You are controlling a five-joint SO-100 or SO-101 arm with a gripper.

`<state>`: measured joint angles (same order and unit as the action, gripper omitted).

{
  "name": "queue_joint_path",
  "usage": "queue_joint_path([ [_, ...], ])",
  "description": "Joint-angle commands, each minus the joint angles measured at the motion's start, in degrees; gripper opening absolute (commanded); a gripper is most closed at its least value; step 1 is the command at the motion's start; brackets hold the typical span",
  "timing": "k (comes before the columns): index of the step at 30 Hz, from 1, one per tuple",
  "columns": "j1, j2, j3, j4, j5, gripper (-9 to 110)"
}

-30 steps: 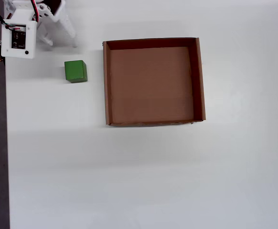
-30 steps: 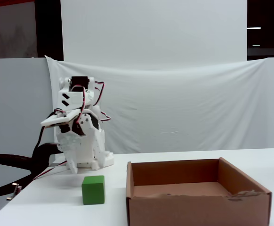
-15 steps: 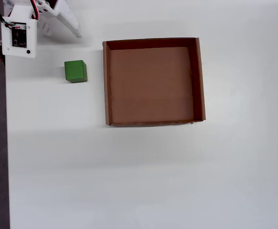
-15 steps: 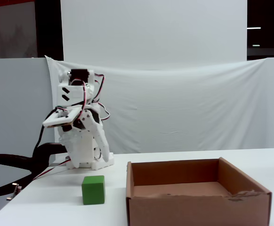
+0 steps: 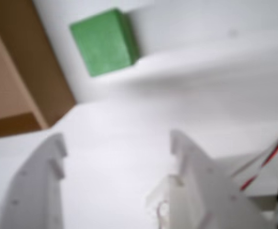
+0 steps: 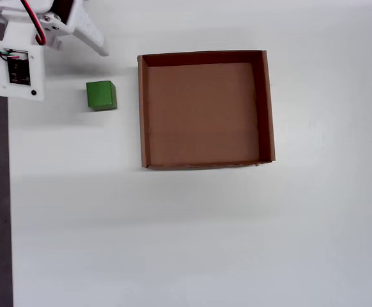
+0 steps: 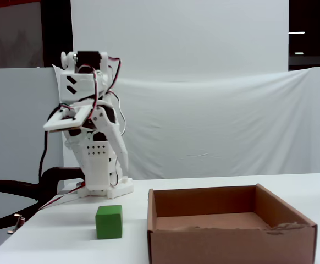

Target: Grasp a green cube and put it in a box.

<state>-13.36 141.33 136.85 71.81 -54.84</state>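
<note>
The green cube (image 6: 101, 94) sits on the white table (image 6: 186, 243) just beside the box (image 6: 142, 115), outside its left wall in the overhead view, apart from the cardboard. The box floor is bare. The gripper (image 5: 115, 143) hangs above the table, well short of the cube, with its fingers (image 5: 48, 162) spread wide and nothing between them.

The narrow gap between cube and box wall is the likely trouble: a finger coming down on that side could catch the wall and shove the box. A descent off centre could also nudge the cube away instead of straddling it.
</note>
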Motion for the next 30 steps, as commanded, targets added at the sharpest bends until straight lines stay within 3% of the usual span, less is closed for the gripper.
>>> queue_joint_path([
  [1, -0.4, -4.4, -6.2, -0.8, -1.5, 30],
  [18, 1.3, -25.9, -18.9, -4.9, -12.7, 30],
  [30, 0.7, -35.1, -22.9, -7.6, -12.6, 30],
])
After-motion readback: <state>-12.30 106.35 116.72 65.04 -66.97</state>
